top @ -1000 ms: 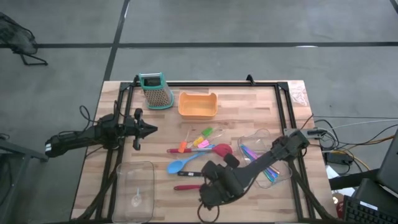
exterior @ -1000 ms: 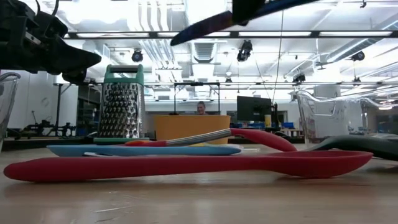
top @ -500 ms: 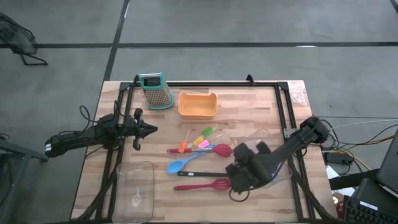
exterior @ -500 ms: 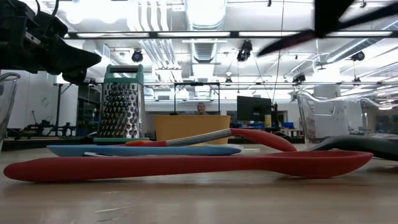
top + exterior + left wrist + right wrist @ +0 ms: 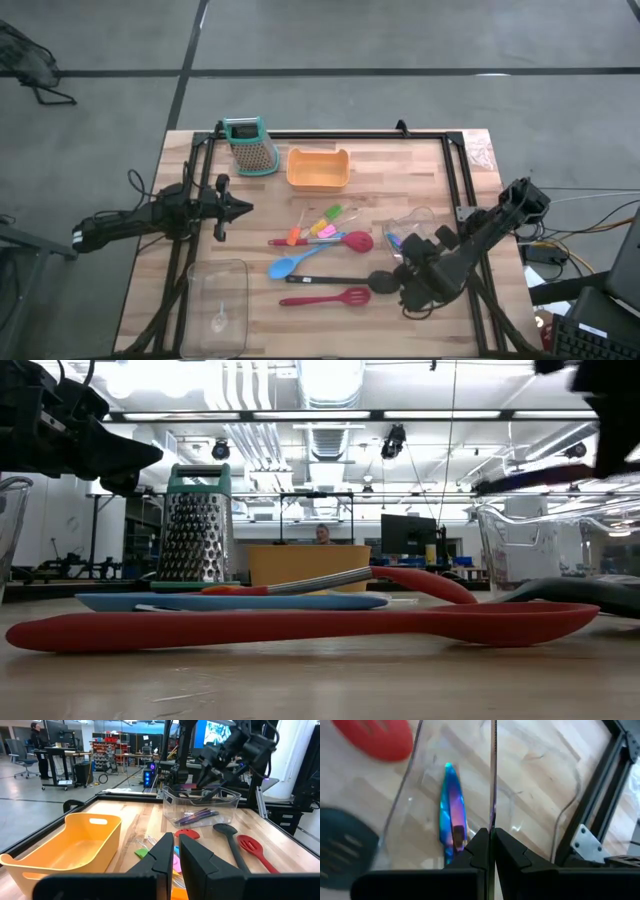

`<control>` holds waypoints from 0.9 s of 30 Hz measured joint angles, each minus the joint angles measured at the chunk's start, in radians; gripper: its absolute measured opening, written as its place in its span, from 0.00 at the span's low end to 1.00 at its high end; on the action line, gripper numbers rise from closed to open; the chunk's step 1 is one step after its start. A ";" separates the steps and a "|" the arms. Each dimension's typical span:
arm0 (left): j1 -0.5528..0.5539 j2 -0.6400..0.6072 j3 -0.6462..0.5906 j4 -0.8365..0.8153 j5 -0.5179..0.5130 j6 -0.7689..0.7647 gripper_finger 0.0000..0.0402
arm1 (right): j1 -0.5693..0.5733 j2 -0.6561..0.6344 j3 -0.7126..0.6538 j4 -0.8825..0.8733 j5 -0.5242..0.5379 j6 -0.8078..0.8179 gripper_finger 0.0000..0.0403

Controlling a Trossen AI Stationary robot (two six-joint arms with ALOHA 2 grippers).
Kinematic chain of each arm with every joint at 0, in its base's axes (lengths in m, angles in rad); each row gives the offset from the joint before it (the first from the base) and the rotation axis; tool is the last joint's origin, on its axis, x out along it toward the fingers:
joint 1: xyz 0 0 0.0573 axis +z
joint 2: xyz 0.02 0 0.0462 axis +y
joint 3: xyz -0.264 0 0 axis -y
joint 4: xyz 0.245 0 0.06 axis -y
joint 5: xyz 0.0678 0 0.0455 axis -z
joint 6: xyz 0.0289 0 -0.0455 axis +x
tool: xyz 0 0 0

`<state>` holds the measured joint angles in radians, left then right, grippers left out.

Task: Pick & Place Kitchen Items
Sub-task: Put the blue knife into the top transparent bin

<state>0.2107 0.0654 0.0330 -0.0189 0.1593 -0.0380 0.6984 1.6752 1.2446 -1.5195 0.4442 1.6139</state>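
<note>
1. As I look down from above, the right arm reaches from the table's right edge toward the middle, and the right gripper (image 5: 491, 840) hangs over the clear bin (image 5: 410, 216) on the right side.
2. Its fingers are pressed fully together on a thin cutlery piece (image 5: 525, 480). In the low view the piece is in the air, nearly level, above the bin's rim.
3. Inside this bin lies the blue-handled shiny cutlery (image 5: 451, 815), directly under the gripper.
4. The left gripper (image 5: 240, 208) waits above the table's left edge and points to the centre. Its fingers are almost together and I see nothing between them.
5. On the wooden table (image 5: 400, 160), between the two arms, lie these items:
   - the red spoon (image 5: 345, 241), its bowl just beside the bin;
   - the blue spoon (image 5: 290, 265), below it in the high view;
   - the black long-handled utensil (image 5: 340, 281);
   - the red slotted spatula (image 5: 330, 298), nearest to the front edge.
6. The small coloured pieces (image 5: 320, 225) are in a group just behind the red spoon.
7. At the back stand the orange tray (image 5: 318, 168) and the grater (image 5: 250, 145), side by side but apart.
8. A second clear bin (image 5: 220, 290) stands at the front left.
</note>
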 joint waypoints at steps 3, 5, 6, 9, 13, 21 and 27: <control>0.000 0.000 0.000 0.000 0.000 0.000 0.09 | 0.027 0.000 -0.055 0.019 -0.001 -0.025 0.03; 0.000 0.000 0.000 0.000 0.000 0.000 0.09 | 0.039 0.001 -0.089 0.055 -0.010 -0.032 0.03; 0.000 0.000 0.000 0.000 0.000 0.000 0.09 | 0.043 0.001 -0.106 0.066 -0.026 -0.033 0.03; 0.000 0.000 0.000 0.000 0.000 0.000 0.09 | 0.046 0.001 -0.149 0.128 -0.065 -0.033 0.03; 0.000 0.000 0.000 0.000 0.000 0.000 0.09 | 0.045 0.000 -0.200 0.194 -0.082 -0.034 0.03; 0.000 0.001 0.000 0.000 0.000 0.000 0.09 | 0.046 -0.002 -0.251 0.246 -0.083 -0.031 0.03; 0.000 0.001 0.000 0.000 0.000 0.000 0.09 | 0.046 -0.002 -0.251 0.247 -0.084 -0.020 0.03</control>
<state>0.2104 0.0662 0.0330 -0.0189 0.1593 -0.0376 0.7444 1.6733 0.9937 -1.2720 0.3599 1.5941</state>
